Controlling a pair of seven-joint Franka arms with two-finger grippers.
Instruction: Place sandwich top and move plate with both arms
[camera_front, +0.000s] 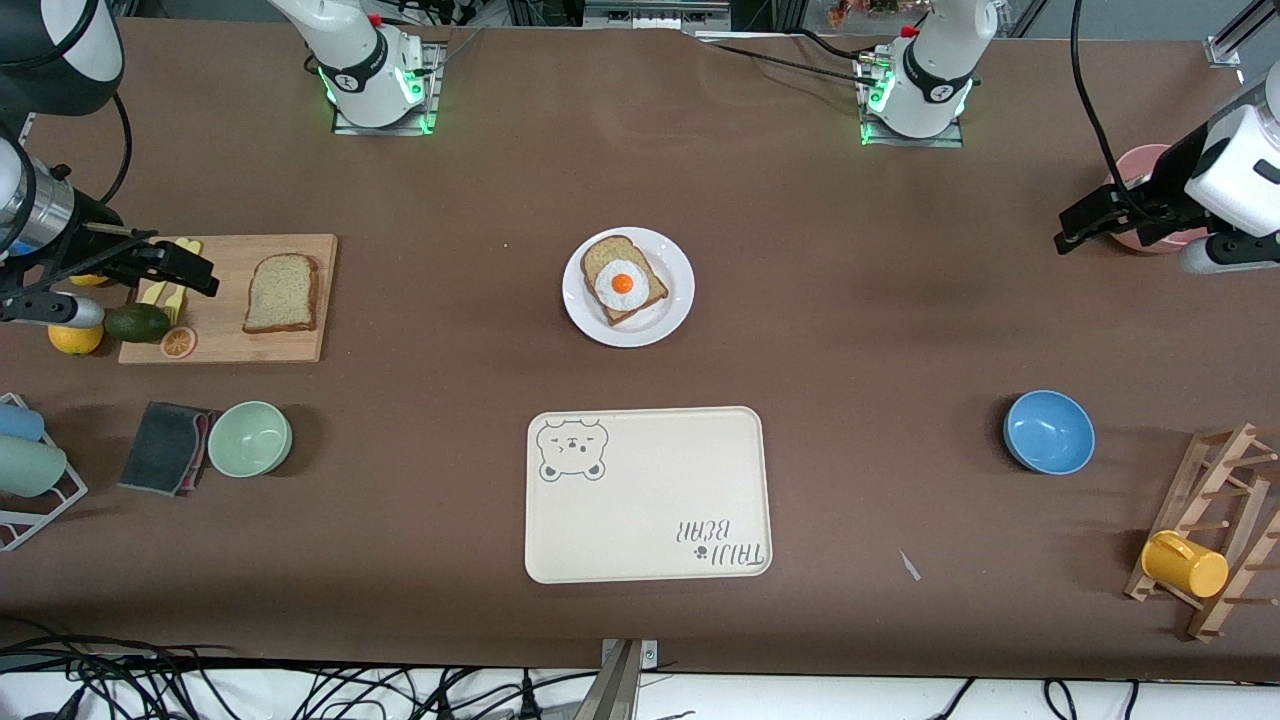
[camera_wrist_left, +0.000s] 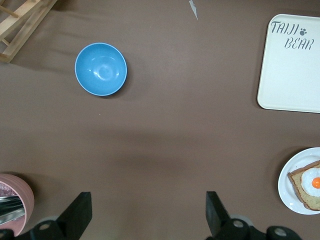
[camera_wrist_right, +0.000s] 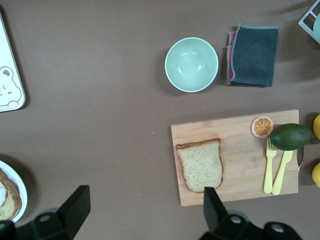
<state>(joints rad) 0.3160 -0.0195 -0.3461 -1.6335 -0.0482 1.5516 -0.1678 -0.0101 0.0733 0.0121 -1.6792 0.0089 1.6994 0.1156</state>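
Observation:
The sandwich top (camera_front: 281, 293), a plain speckled slice, lies flat on a wooden cutting board (camera_front: 230, 335) toward the right arm's end of the table. My right gripper (camera_front: 190, 266) hovers open and empty over that board's outer end, beside the slice (camera_wrist_right: 200, 165); in its wrist view the gripper (camera_wrist_right: 145, 210) holds nothing. The white plate (camera_front: 675, 300) sits mid-table and carries a bread slice with a fried egg (camera_front: 622, 284). My left gripper (camera_front: 1075, 230) hangs open and empty over the left arm's end of the table, well apart from the plate (camera_wrist_left: 295, 197).
A cream bear tray (camera_front: 648, 493) lies nearer the camera than the plate. Nearby are a green bowl (camera_front: 250, 438), a grey cloth (camera_front: 165, 447), a blue bowl (camera_front: 1048, 431), a pink bowl (camera_front: 1135, 165) and a wooden rack with a yellow mug (camera_front: 1185, 563). An avocado (camera_front: 137, 322) rests on the board.

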